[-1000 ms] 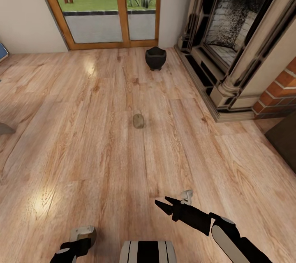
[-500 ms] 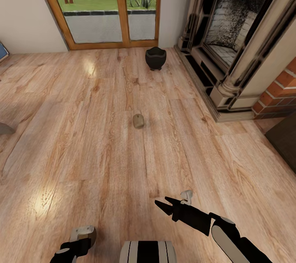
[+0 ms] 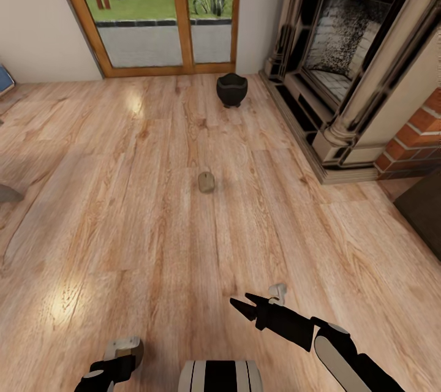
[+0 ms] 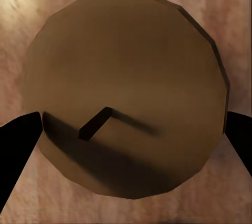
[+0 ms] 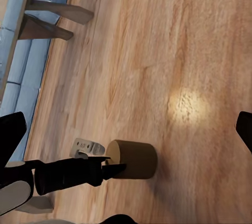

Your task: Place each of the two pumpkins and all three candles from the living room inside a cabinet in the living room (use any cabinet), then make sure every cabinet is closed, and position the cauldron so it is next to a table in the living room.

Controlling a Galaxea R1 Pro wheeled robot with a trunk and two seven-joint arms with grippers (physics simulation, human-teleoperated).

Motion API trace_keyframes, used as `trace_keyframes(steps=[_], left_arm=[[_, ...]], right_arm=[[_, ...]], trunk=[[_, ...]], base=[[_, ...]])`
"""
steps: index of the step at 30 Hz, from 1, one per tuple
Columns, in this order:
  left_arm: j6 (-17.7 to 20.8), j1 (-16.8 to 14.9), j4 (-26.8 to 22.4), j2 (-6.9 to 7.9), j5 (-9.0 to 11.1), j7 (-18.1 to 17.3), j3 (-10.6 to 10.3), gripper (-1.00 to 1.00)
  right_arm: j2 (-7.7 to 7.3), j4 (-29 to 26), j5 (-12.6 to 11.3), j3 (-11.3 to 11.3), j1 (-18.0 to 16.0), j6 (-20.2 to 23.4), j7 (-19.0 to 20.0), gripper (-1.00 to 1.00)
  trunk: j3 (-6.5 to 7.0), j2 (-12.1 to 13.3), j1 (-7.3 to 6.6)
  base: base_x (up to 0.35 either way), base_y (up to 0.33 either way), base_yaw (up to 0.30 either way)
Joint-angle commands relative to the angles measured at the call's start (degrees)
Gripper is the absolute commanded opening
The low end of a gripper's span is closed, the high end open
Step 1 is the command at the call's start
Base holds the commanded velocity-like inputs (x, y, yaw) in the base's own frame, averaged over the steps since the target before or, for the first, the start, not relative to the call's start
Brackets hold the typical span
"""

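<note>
— While the robot faces the fireplace [image 3: 349,55], where is the small round black cauldron [image 3: 231,89]?
— On the wooden floor [image 3: 122,208] before the glass doors [image 3: 160,9], well apart from both arms.
— And the candles?
— One short tan cylindrical candle [image 3: 206,181] lies mid-floor. Another tan candle [image 4: 126,92] sits between the left gripper [image 4: 126,134] fingers, which flank it; whether they pinch it, I cannot tell.
— The right gripper [image 3: 245,307]?
— Fingers spread, over bare floor.
</note>
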Motion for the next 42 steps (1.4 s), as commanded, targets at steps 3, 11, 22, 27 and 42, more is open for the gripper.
trace_keyframes(steps=[3, 11, 22, 27, 42], left_arm=[[0.0, 0.0, 0.0, 0.02, 0.0, 0.0, 0.0, -1.0], [0.9, 0.0, 0.0, 0.1, 0.1, 0.1, 0.1, -1.0], [20.9, 0.0, -13.7, 0.62, 0.3, -2.6, 0.7, -1.0], [36.2, 0.0, -27.1, 1.51, 0.1, -9.2, 0.8, -1.0], [41.8, 0.0, -33.0, 3.14, -0.7, -10.0, 1.1, -1.0]], right_arm=[[0.08, 0.0, 0.0, 0.0, 0.0, 0.0, 0.0, 1.0], [0.19, -0.1, -0.3, 0.1, 0.0, 0.0, -7.2, 1.0], [3.12, -3.1, -0.5, -0.2, 0.0, 5.3, -21.1, 1.0], [5.36, -8.6, -0.7, -0.2, 0.0, 12.5, -32.5, 1.0], [8.81, -9.9, -0.5, -0.3, 0.0, 17.7, -37.4, 1.0]], trunk=[[0.67, 0.0, -0.07], [2.44, 0.1, -0.28], [4.88, 0.3, -0.56], [5.99, 0.4, -0.69], [9.31, 0.6, -1.08]], base=[[0.0, 0.0, 0.0], [0.0, 0.0, 0.0], [0.0, 0.0, 0.0], [0.0, 0.0, 0.0], [-0.102, 0.063, 0.0]])
